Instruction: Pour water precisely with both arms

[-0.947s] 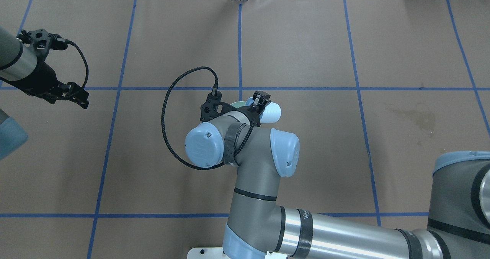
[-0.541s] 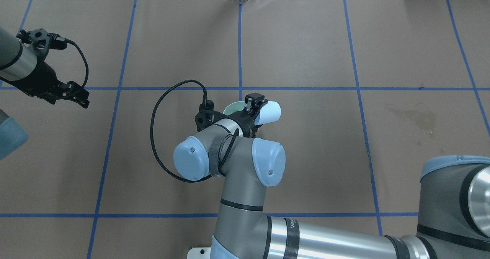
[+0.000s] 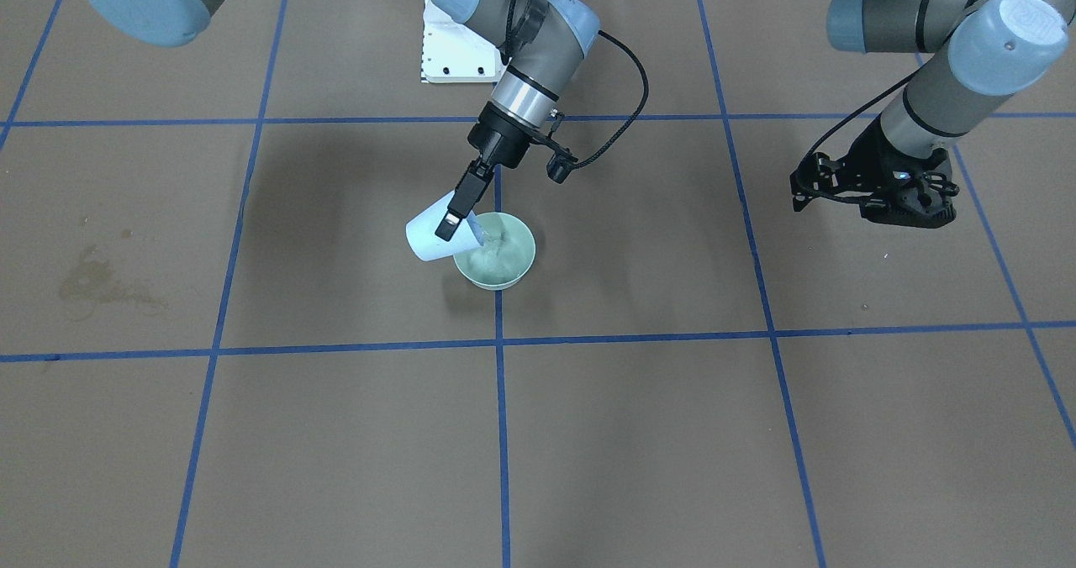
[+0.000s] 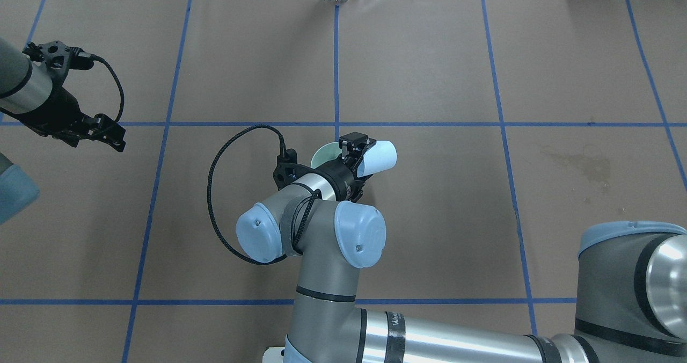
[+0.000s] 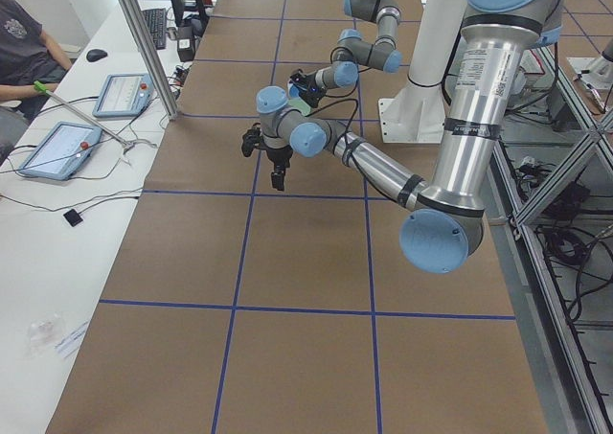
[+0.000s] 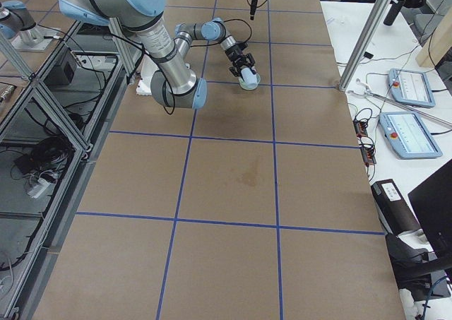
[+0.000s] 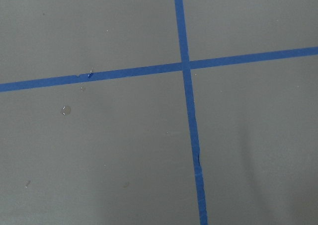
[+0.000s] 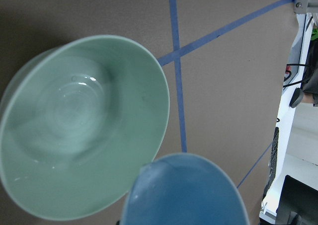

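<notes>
Right gripper (image 3: 456,213): jaws closed around the body of a pale blue cup (image 3: 430,234), one finger (image 4: 351,144) on each side. Cup is tipped hard, nearly on its side, mouth toward the green bowl (image 3: 519,267), base pointing away.

Cup rim sits just over the bowl's near edge; the right wrist view shows the cup lip (image 8: 185,190) overlapping the bowl rim (image 8: 161,91).

Water (image 8: 69,113) is in the bowl bottom, visible as faint ripples and glints. The front view shows whitish disturbed water (image 3: 492,257) below the cup mouth. Can't make out a stream.

Bowl stands on the desk (image 3: 672,433), directly under the right jaws, on a blue tape line (image 3: 501,433) close to a grid crossing.

Right arm (image 4: 327,261) reaches in from behind the bowl, wrist bent down over it, black cable (image 4: 214,191) looping off the wrist.

Left gripper (image 4: 110,135): jaws wide open, nothing between them, hanging above the desk, well apart from bowl and cup. Left wrist view shows only bare desk, a tape crossing (image 7: 185,65) and a small droplet (image 7: 65,110).

Dried stain (image 4: 582,164) on the desk, well off on the far side of the cup from the left jaws.
</notes>
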